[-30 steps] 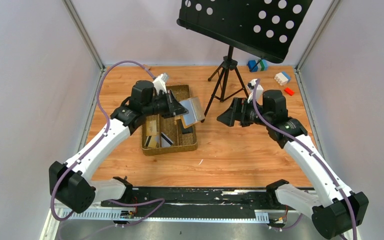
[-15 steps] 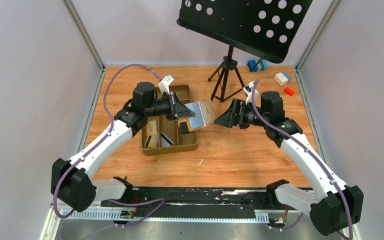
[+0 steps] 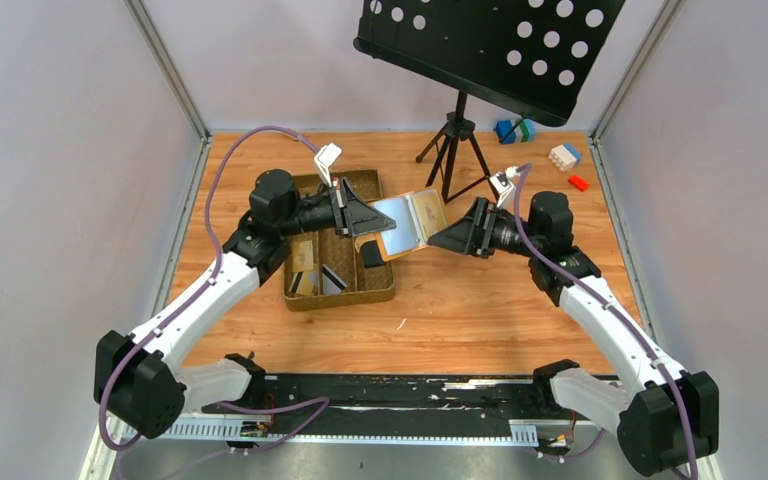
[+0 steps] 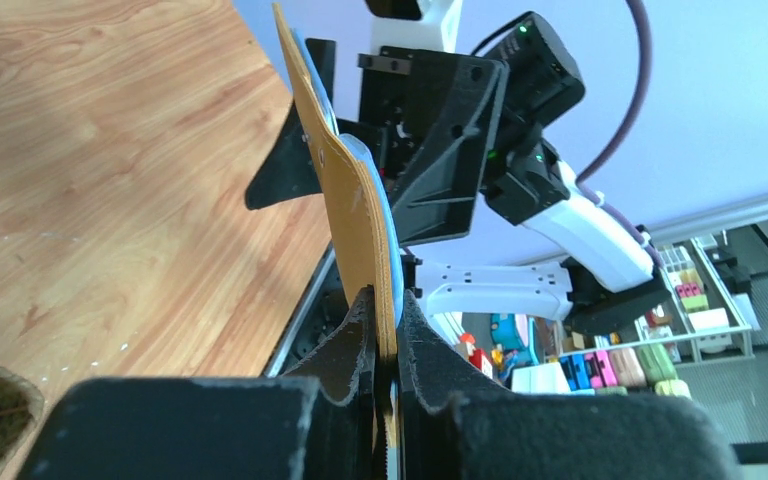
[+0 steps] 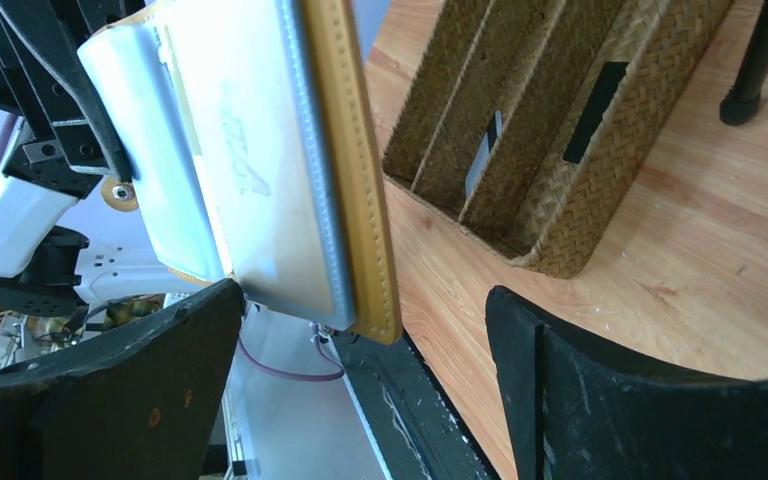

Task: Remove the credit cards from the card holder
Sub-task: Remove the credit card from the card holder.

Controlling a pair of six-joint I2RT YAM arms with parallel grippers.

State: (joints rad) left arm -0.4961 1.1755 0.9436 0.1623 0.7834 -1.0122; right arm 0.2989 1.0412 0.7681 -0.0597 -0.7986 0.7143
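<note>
Card holder (image 3: 405,222), a small flat mustard-yellow folding wallet with grey-blue lining: spread open in the air, just right of the brown woven compartment tray (image 3: 385,292) and above the wooden table (image 3: 480,300). Pinched at one edge by the left gripper (image 3: 362,216), clenched tight on the leather. Flanked at the opposite edge by the right gripper (image 3: 442,237), jaws spread wide on either side, apparently touching nothing. Four thin credit cards lying in the tray: a tan card (image 3: 305,257), two striped cards, a black card (image 3: 371,255). Judged well along, then, with several cards already out. A tan patch on the wallet's right half, possibly one more card in its pocket; too small to tell. Likely left: extraction of any last card, then a drop into the tray.
</note>
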